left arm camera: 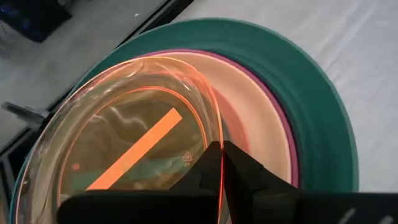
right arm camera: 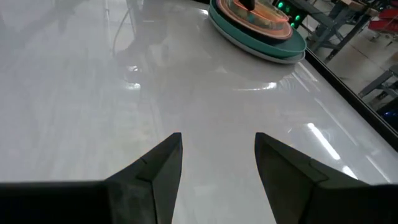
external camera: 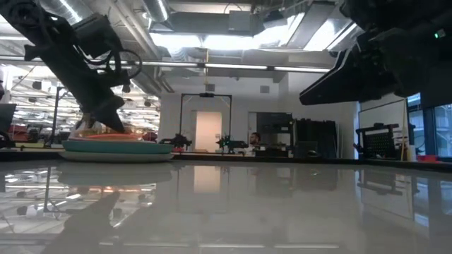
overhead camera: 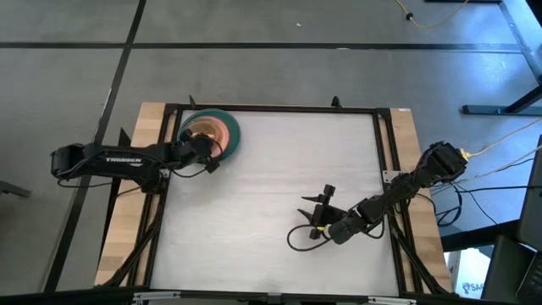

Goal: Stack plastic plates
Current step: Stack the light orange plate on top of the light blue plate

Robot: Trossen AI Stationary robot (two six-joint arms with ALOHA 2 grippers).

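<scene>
so, your left gripper [left arm camera: 221, 163] is pinched on the orange plate's [left arm camera: 124, 143] rim, right over the plate stack [overhead camera: 212, 131] at the table's [overhead camera: 271, 186] far-left corner; just lower & release. right gripper [right arm camera: 217, 163] is half open, holding nothing, well apart at mid-right.

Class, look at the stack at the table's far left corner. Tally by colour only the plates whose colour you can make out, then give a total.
Orange plate, held at its rim by the left end effector: 1
Peach plate: 1
Magenta plate: 1
Teal green plate: 1
Grey plate: 1
Total: 5; any others are hidden.
</scene>
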